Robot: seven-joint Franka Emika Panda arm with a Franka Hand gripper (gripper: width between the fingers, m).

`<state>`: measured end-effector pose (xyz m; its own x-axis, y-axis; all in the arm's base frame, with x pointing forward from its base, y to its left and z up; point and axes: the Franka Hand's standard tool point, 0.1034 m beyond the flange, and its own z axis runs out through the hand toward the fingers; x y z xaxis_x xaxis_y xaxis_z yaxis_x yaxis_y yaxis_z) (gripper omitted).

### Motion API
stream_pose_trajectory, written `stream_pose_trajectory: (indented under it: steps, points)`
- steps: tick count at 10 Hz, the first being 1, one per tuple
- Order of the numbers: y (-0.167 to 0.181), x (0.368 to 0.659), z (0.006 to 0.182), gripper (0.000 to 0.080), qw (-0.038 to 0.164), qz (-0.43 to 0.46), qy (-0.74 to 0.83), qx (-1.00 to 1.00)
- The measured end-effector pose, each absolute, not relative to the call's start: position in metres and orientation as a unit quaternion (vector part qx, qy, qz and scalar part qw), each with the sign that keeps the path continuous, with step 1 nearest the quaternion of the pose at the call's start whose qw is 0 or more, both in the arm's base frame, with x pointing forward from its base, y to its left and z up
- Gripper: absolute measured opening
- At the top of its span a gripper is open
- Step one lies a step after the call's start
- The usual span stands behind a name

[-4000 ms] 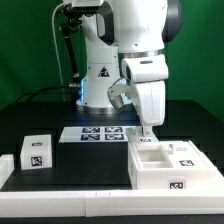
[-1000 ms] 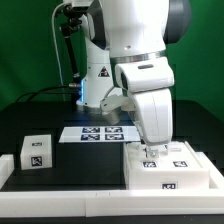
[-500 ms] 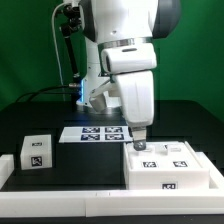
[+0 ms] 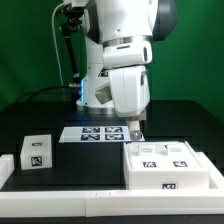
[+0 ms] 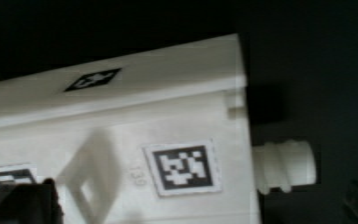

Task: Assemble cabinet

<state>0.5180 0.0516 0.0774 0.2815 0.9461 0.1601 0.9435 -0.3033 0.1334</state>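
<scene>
The white cabinet point(image 4: 170, 166) lies at the front of the exterior view's right, with two tags on top and one on its front face. My gripper point(image 4: 136, 130) hangs just above and beside its far corner on the exterior view's left, touching nothing. In the wrist view the cabinet point(image 5: 140, 110) fills the picture, with tags and a round knob point(image 5: 286, 165) on its side. Two dark fingers show at the edges, and nothing is between the jaws, which stand apart.
A small white tagged cube point(image 4: 37, 152) stands at the exterior view's left. The marker board point(image 4: 98, 133) lies behind the cabinet, in front of the arm's base. A low white ledge point(image 4: 6, 168) runs along the front left.
My gripper has lifted off the cabinet's top and moved toward the exterior view's left and back. The cabinet's top, open four seconds ago, now lies closed.
</scene>
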Motion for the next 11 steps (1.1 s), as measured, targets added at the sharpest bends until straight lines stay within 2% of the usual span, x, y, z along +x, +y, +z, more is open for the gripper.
stream_pose_trajectory:
  steps: [5,11]
  points:
    - [0.052,0.517,0.076,0.0797,0.004,0.104,0.579,0.809]
    - [0.053,0.504,0.069,0.0797,-0.032,0.113,0.349,0.930]
